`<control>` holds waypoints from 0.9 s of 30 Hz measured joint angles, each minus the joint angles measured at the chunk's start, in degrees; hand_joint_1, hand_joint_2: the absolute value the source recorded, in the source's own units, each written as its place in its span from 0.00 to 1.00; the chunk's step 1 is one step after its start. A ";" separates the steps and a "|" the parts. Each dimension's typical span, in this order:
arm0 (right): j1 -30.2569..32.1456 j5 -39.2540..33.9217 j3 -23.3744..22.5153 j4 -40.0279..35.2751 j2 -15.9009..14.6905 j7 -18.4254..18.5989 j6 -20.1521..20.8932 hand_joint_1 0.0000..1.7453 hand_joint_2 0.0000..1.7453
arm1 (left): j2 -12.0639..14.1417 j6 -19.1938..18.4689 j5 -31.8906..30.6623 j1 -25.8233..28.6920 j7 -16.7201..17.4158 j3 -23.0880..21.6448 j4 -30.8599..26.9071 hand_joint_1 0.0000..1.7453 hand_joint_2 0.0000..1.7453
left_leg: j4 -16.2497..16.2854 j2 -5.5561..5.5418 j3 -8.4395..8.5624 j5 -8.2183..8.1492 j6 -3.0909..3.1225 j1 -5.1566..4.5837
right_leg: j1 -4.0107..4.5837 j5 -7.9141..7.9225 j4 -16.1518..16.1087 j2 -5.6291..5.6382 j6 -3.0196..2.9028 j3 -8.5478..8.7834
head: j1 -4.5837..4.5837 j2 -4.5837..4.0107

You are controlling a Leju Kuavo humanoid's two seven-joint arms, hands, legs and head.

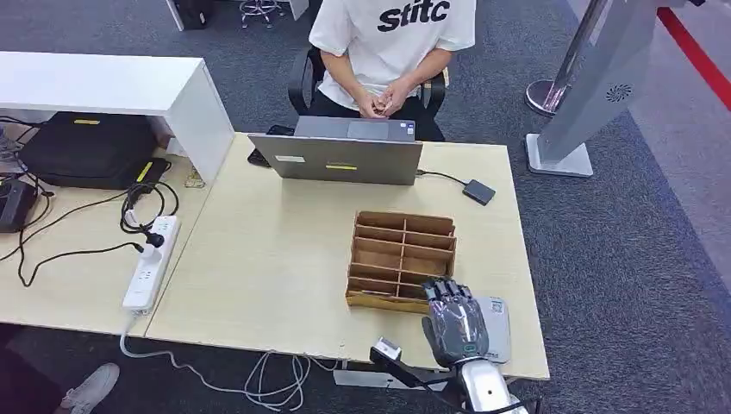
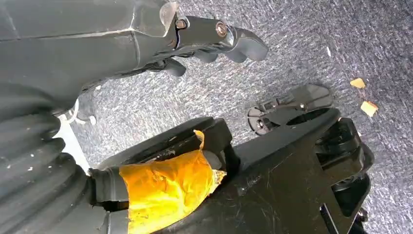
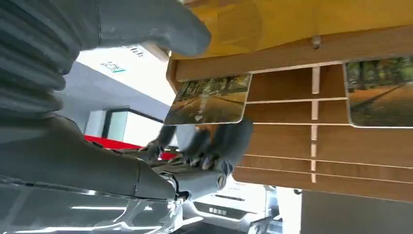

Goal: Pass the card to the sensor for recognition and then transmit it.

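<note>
A: Where is the right hand (image 1: pixel 454 321)?

B: At the desk's (image 1: pixel 276 259) front edge, near the right front corner, just before the front wall of the wooden organizer (image 1: pixel 399 250). A grey pad-like device (image 1: pixel 495 328), maybe the sensor, lies flat on the desk beside the hand.

A: Is the hand holding the card?

B: In the right wrist view the card (image 3: pixel 209 100), printed with a landscape picture, stands in an end slot of the organizer. The thumb (image 3: pixel 151 24) is on one side of it and the dark fingers (image 3: pixel 214 141) on the other, blurred. I cannot tell whether they touch or pinch the card.

A: Any other cards?

B: A second card (image 3: pixel 380 92) with a similar picture stands in the next slot of that row.

A: And the left hand (image 2: pixel 214 41)?

B: It hangs over grey carpet (image 2: pixel 272 73), fingers loosely curled, nothing in them.

A: What else is on the desk?

B: A laptop (image 1: pixel 345 151) at the back edge, with a person (image 1: pixel 388 43) in a white T-shirt seated behind it, and a small black box (image 1: pixel 479 191) on a cable toward the right back corner. A white power strip (image 1: pixel 152 263) lies on the neighbouring desk.
</note>
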 joint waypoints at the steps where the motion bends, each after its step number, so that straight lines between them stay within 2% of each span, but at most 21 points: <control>1: -0.01 0.00 0.00 0.00 0.00 -0.09 0.00 0.79 1.00 | 0.00 0.00 0.02 0.00 -0.07 0.00 0.00 0.00 1.00 | 0.00 0.00 0.00 0.00 0.00 0.00 | 0.00 0.00 0.00 0.00 0.00 0.00 | 0.00 0.00; 2: 0.00 0.00 0.00 -0.02 0.00 -0.15 0.02 0.83 1.00 | 0.00 0.13 0.02 0.01 -0.26 0.00 0.00 0.00 1.00 | 0.00 0.00 0.00 0.00 0.00 0.00 | 0.00 0.00 0.00 0.00 0.00 0.00 | 0.00 0.00; 7: -0.32 0.00 0.76 -0.65 -0.07 1.18 0.02 0.90 1.00 | -0.02 0.18 0.37 0.02 -1.16 0.00 0.00 0.00 1.00 | 0.00 0.00 0.01 0.00 0.00 0.00 | 0.00 0.00 0.00 0.00 0.00 0.00 | 0.00 0.00; 8: -0.48 0.00 1.07 -0.70 -0.07 1.62 0.13 0.96 1.00 | 0.00 -0.07 0.39 0.02 -1.25 0.00 0.00 0.00 1.00 | 0.00 0.00 0.01 0.00 0.00 0.00 | 0.00 0.00 0.00 0.00 0.00 0.00 | 0.00 0.00; 11: -0.60 0.00 1.49 -0.72 -0.09 2.03 0.33 0.99 1.00 | 0.00 -0.44 0.55 0.03 -1.31 0.00 0.00 0.00 1.00 | 0.00 -0.01 0.00 0.00 0.00 0.00 | 0.00 0.00 0.00 0.00 0.00 0.00 | 0.00 0.00; 14: -0.76 0.00 1.73 -0.98 -0.09 2.25 0.15 0.96 1.00 | 0.00 -0.57 0.55 0.03 -1.31 0.00 0.00 0.00 1.00 | 0.00 0.00 0.00 0.00 0.00 0.01 | 0.00 0.00 0.00 0.00 0.00 0.00 | 0.00 0.00; 22: -1.20 0.00 2.95 -3.58 -0.46 2.97 -0.63 1.00 1.00 | 0.00 -0.70 0.53 0.04 -1.31 0.00 0.00 0.00 1.00 | 0.00 0.00 0.00 0.00 0.00 0.01 | 0.01 0.00 0.00 0.00 0.00 0.00 | 0.00 0.00; 27: -1.19 0.00 3.76 -7.92 -1.36 4.04 -1.68 1.00 1.00 | 0.00 -0.70 0.37 0.04 -1.25 0.00 0.00 0.00 1.00 | 0.00 0.00 0.00 0.00 0.00 0.02 | 0.01 0.00 0.00 0.00 0.00 0.00 | 0.00 0.00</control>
